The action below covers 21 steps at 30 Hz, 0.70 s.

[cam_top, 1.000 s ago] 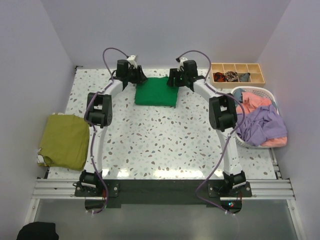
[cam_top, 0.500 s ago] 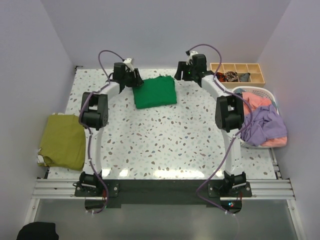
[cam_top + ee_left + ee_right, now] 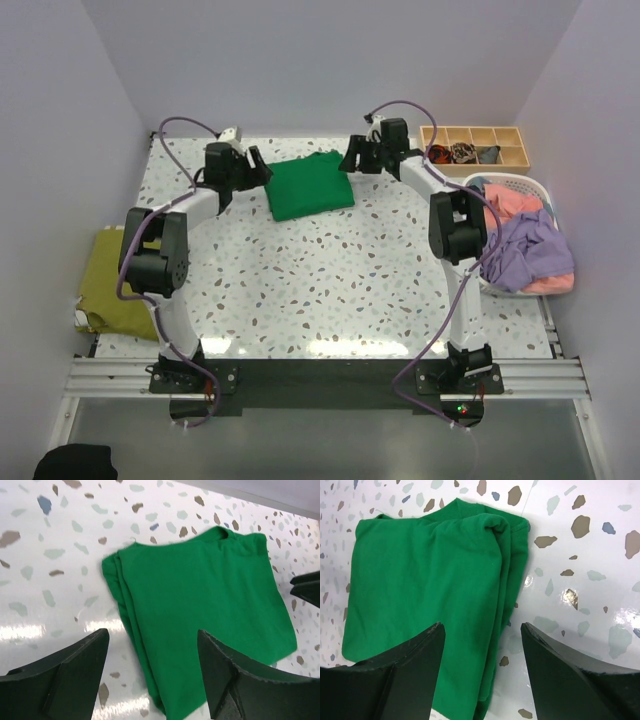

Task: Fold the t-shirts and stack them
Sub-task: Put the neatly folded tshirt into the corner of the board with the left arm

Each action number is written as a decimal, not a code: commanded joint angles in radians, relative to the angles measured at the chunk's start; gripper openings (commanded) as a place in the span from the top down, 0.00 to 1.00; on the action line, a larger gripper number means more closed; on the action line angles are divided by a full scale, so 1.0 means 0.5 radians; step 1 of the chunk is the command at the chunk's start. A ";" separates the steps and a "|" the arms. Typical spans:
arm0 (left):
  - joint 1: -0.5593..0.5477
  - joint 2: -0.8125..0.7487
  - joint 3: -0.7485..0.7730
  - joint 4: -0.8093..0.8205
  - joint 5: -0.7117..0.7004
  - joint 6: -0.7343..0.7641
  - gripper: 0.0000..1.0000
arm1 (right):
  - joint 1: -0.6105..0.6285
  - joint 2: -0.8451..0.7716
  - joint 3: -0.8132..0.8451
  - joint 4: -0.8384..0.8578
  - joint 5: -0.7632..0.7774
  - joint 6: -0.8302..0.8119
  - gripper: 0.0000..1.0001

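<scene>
A bright green t-shirt (image 3: 311, 186) lies folded into a rough square at the back middle of the table, slightly skewed. My left gripper (image 3: 260, 169) hovers open at its left edge; in the left wrist view the green t-shirt (image 3: 200, 600) lies below the spread left gripper (image 3: 152, 642), held by neither finger. My right gripper (image 3: 350, 160) stands open at the shirt's back right corner. Seen from the right wrist, the right gripper (image 3: 482, 635) straddles the folded edge of the green t-shirt (image 3: 425, 580) without gripping it. An olive-yellow t-shirt (image 3: 112, 285) lies at the table's left edge, partly behind my left arm.
A white slatted basket (image 3: 530, 183) at the right holds a lavender shirt (image 3: 527, 248) and a coral-pink one (image 3: 515, 205), both spilling over its rim. A wooden compartment tray (image 3: 476, 146) with small dark fabric pieces stands at the back right.
My left gripper has opened wider and drawn left off the green shirt, its arm swinging out over the olive shirt. The green shirt has turned slightly. The right gripper is still close to it.
</scene>
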 commanded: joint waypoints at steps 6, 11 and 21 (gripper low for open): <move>-0.010 -0.010 -0.397 0.373 0.288 -0.318 0.24 | -0.017 -0.133 -0.191 0.122 -0.110 0.037 0.34; -0.038 0.107 -0.394 0.443 0.233 -0.376 0.24 | -0.032 -0.142 -0.259 0.140 -0.116 0.043 0.34; -0.062 0.551 -0.048 0.575 0.432 -0.566 0.28 | -0.038 0.008 -0.133 0.091 -0.248 0.073 0.34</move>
